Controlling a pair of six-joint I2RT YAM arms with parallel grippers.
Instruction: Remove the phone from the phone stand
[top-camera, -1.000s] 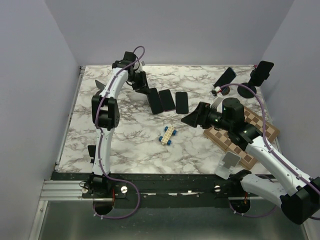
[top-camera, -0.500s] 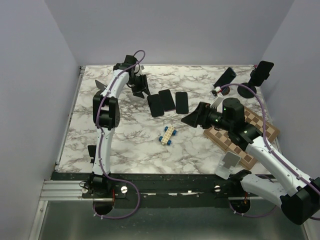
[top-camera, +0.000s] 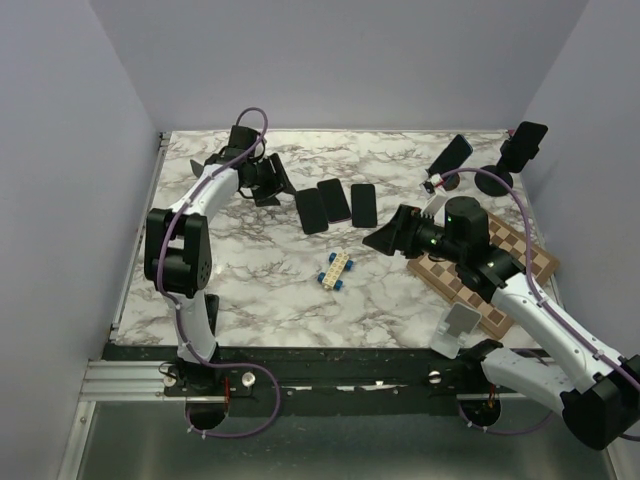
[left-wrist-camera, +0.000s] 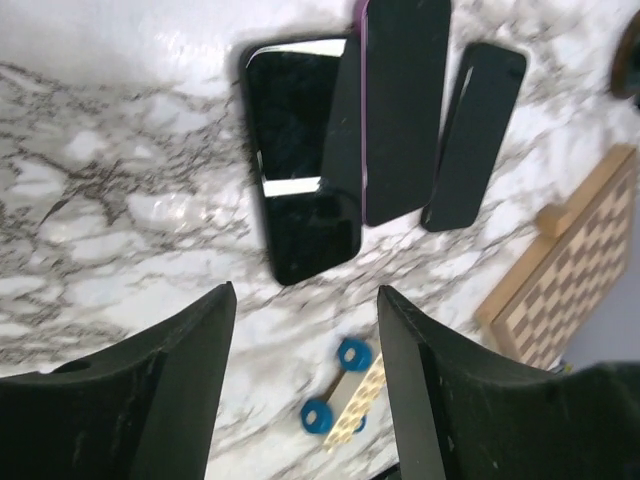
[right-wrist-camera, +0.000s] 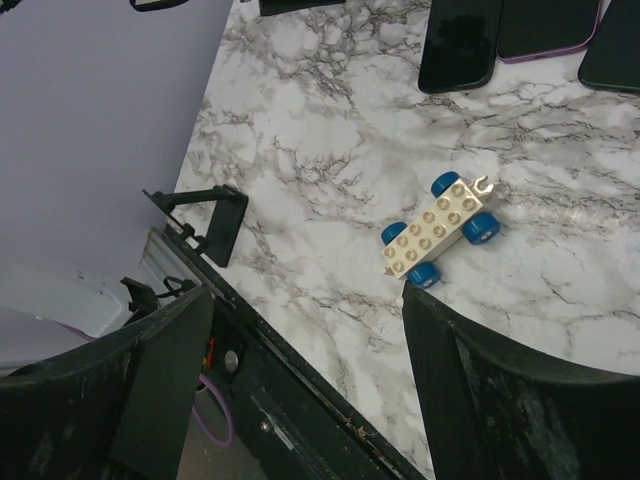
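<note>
Since both grippers are empty, the open question is which phone comes off next.

Left gripper (left-wrist-camera: 305, 300): jaws spread, nothing between them, over the far-left part of the bench (top-camera: 250, 260). Just ahead of it three phones lie flat, side by side, long axes running roughly near-to-far:
- leftmost phone (left-wrist-camera: 300, 190)
- purple-edged phone (left-wrist-camera: 405, 110)
- third phone (left-wrist-camera: 472, 135)

The purple-edged phone may overlap the leftmost phone's edge; the wrist view does not settle it. None of the three is on a stand.

Two phones sit propped at far right:
- Tilted phone (top-camera: 455, 152): leans on its holder, long axis slanting from near-left to far-right.
- Corner phone (top-camera: 527, 140): raised on a round-based stand (top-camera: 493, 182), close to the right wall.

Right gripper (top-camera: 383, 238): jaws wide, empty, aimed left toward the toy car (top-camera: 337, 270), just left of the chessboard (top-camera: 455, 285). The tilted phone lies farther back and to the right of this gripper, near it. The left gripper is well apart from that phone, with the three flat phones between.

Judgement: the right arm is the nearer one. It would have to swing back and to the right, then close across the tilted phone's short width, not along its slanting length.
</note>
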